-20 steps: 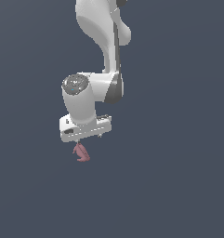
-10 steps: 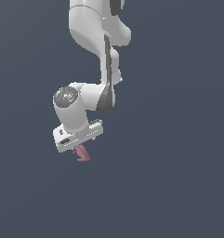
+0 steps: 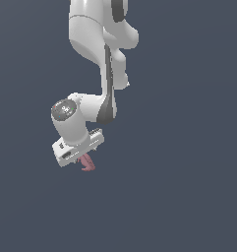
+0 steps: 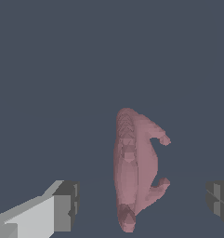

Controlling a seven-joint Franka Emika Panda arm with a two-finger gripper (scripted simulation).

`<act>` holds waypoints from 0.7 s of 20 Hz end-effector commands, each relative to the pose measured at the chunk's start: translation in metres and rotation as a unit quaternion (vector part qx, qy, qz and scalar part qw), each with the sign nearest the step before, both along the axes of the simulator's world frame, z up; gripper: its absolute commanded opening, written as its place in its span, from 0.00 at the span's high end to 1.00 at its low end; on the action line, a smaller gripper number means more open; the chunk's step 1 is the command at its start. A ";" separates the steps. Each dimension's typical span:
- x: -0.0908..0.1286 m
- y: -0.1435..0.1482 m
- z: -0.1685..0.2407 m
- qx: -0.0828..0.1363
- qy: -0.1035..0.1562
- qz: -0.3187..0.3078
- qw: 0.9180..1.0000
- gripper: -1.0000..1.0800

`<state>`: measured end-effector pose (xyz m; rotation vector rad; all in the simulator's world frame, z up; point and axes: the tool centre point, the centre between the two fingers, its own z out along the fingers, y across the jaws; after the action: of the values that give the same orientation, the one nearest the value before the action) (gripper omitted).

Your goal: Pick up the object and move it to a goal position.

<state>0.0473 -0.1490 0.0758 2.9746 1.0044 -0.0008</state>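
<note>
The pincer (image 3: 82, 158) is spread wide, with one finger (image 4: 62, 207) well apart from each side of the pink object (image 4: 134, 169). Nothing is gripped yet. The object is seen right under the pincer, between its fingers. The fingers should be shut slowly and evenly, so the lumpy thing is not pushed away. No containers are seen.

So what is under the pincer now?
Under the pincer rests only the pink object, hooked end down. In the wrist view its fingers stand apart from it. Its top is covered by the pincer body.
</note>
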 end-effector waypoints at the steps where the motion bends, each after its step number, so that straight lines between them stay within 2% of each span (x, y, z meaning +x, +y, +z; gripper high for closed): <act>1: 0.001 -0.002 -0.003 0.001 0.000 0.009 1.000 0.04; 9: 0.000 -0.003 -0.007 0.001 0.000 0.011 1.000 0.04; 14: 0.000 -0.003 -0.028 0.001 0.000 0.012 1.000 0.04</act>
<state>0.0480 -0.1523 0.0559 2.9633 1.0403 0.0014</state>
